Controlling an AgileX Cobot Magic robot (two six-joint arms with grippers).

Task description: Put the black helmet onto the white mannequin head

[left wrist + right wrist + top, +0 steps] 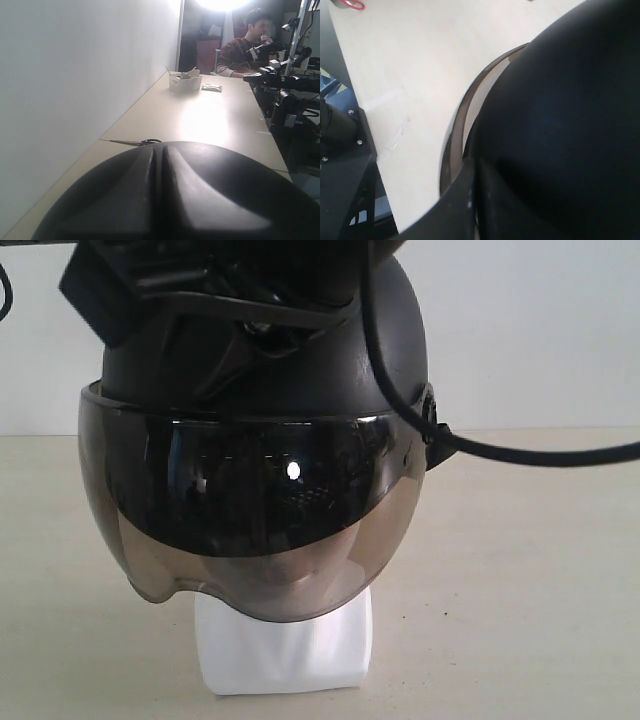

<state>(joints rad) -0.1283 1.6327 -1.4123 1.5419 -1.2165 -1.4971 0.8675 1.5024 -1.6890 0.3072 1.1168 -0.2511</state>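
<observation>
The black helmet (402,335) sits over the white mannequin head, visor (250,530) down across the face. Only the head's blocky neck base (285,655) shows clearly below the visor. My left gripper (255,330) lies on the helmet's crown; in the left wrist view its fingers (150,170) are pressed together over the dark dome (245,200). The right wrist view is filled by the helmet shell (570,100) and visor rim (451,145), with my right gripper (470,162) tight against the shell, fingers together. The right arm shows large and dark across the top of the exterior view.
A black cable (540,453) runs from the right arm off to the right over the beige table (520,590). Scissors (137,143) lie near the wall. A white box (185,81) and a seated person (250,45) are at the far end. The table edge (380,165) is close.
</observation>
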